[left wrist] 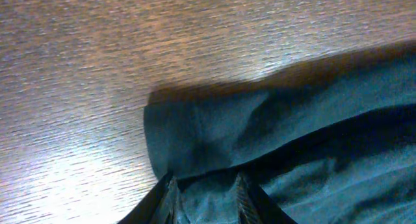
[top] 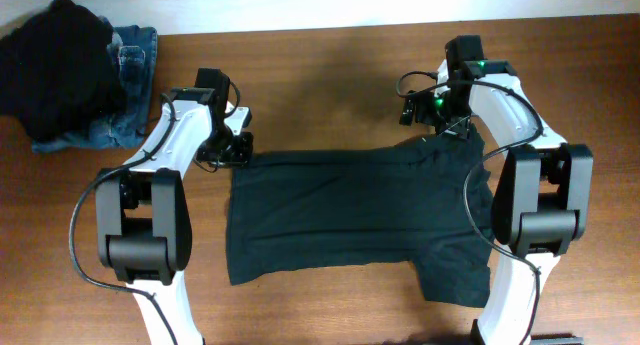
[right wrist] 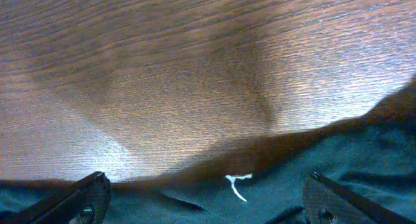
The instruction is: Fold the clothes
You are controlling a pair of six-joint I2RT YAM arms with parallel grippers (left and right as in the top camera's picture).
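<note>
The dark T-shirt [top: 340,215] lies spread flat across the middle of the wooden table [top: 320,85]. My left gripper [top: 238,150] is at its far left corner. In the left wrist view the fingers [left wrist: 205,197] are close together with a bunched fold of the shirt [left wrist: 208,130] between them. My right gripper [top: 440,125] is at the shirt's far right edge. In the right wrist view its fingers [right wrist: 205,185] are wide apart over the shirt's edge [right wrist: 279,198] and hold nothing. A short white thread [right wrist: 235,185] lies on the cloth there.
A heap of black cloth [top: 55,55] lies on blue denim jeans [top: 130,60] at the far left corner of the table. Bare wood runs along the far side behind the shirt.
</note>
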